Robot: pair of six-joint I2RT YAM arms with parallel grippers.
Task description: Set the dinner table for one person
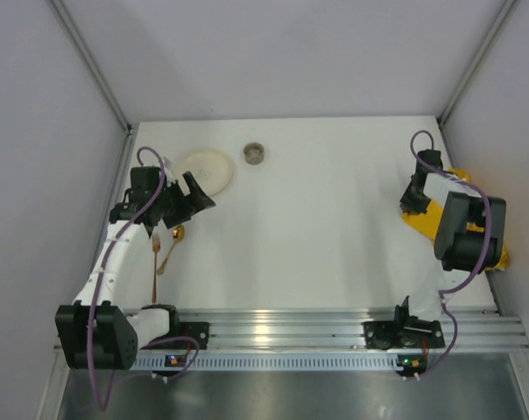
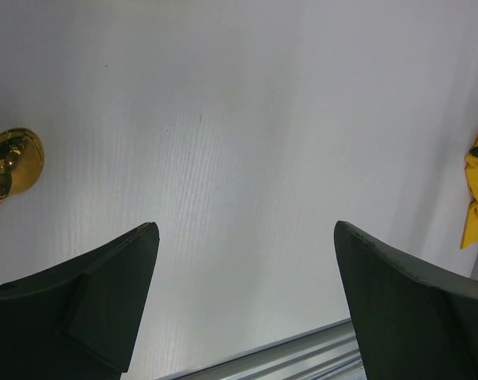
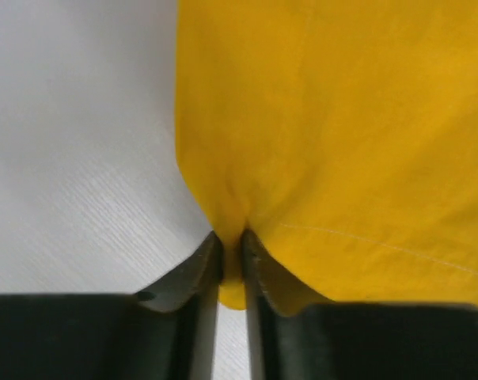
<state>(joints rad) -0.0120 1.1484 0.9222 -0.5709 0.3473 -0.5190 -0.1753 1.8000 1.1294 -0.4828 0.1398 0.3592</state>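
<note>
Barely begun, I'd judge. The left hand gapes wide and empty over the bench, near the gold spoon and the plate. The cup sits far back. The right hand pinches the yellow cloth at the bench's right edge.

Far left there's a round cream plate, and just to its right, not touching, a small brownish cup. Below the plate lies a gold spoon, bowl end pointing toward the plate. Right beside it is a thin brown stick, can't tell what. Way over on the right is a yellow cloth, bunched into a fold at one edge. Plain grey walls all around.
</note>
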